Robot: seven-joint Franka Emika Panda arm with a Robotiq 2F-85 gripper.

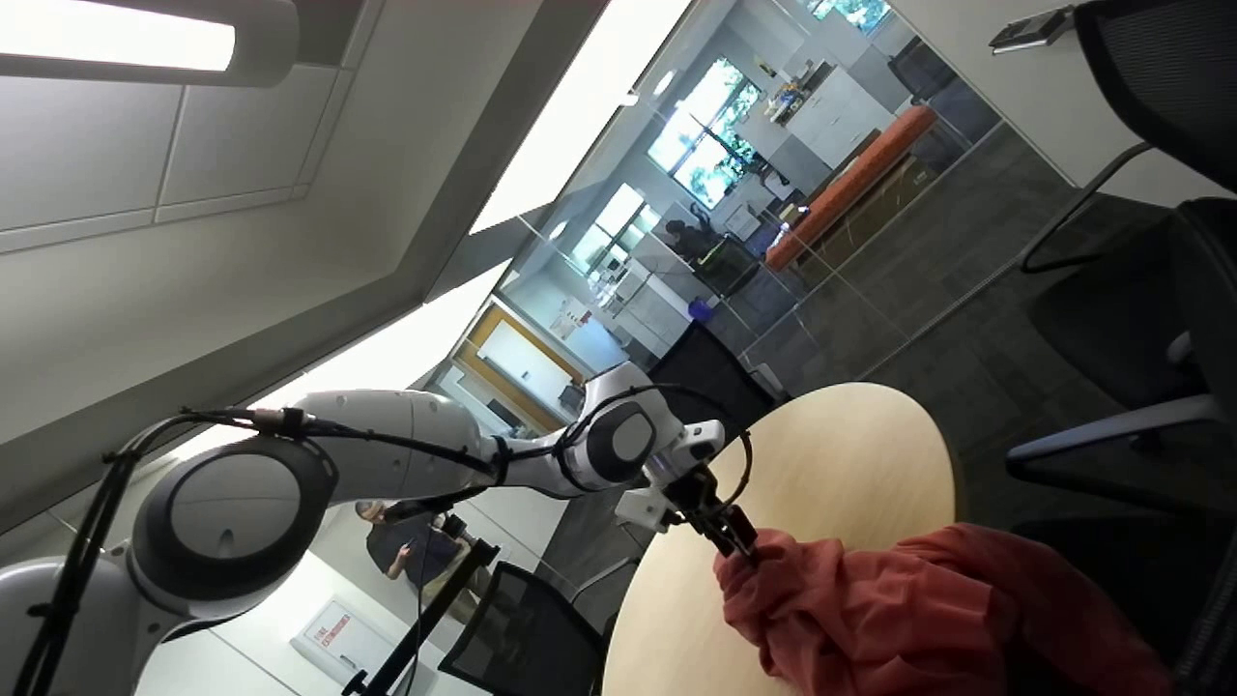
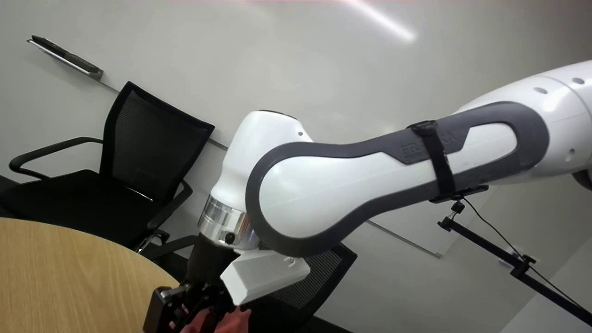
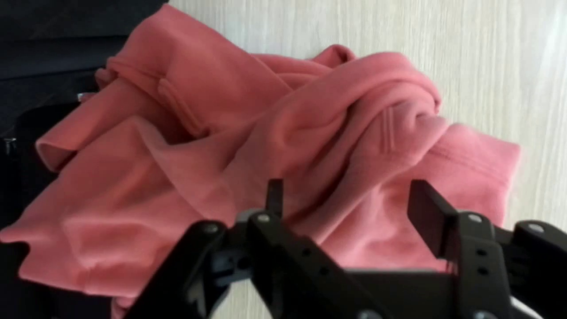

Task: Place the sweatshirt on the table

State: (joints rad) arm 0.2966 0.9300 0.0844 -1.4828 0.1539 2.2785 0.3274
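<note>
We find the salmon-red sweatshirt (image 3: 239, 168) rumpled in loose folds, part of it on the round-edged wooden table (image 1: 860, 454) and part past the edge. In the wrist view its long axis runs across the picture, rising slightly from lower left to upper right. The right-hand end, finished with a stitched band, points inward over the tabletop; the left-hand end projects beyond the table over a dark area. Which part of the garment each end forms, we cannot determine. In an exterior view the same axis runs from the tool toward the lower right corner of the picture.

The sweatshirt lies beneath the gripper (image 3: 345, 195), which stands over the tabletop portion, nearer the banded end. We record the two black fingers (image 3: 429, 217) spread wide, clamped on nothing, with cloth showing in the gap beyond them. In both exterior views the gripper overlaps the cloth; whether the tips touch it, we cannot tell.

The white robot arm (image 1: 387, 445) carries a black cable along its length. A black mesh-backed chair (image 2: 148, 138) stands just beside the table, before a whiteboard (image 2: 351, 83). In an exterior view we note a standing man (image 1: 416, 551) in a dark shirt, a fire extinguisher cabinet (image 1: 343, 633) in the wall, and, behind glass, a seated person (image 1: 686, 242) near a long orange roll (image 1: 850, 193).
</note>
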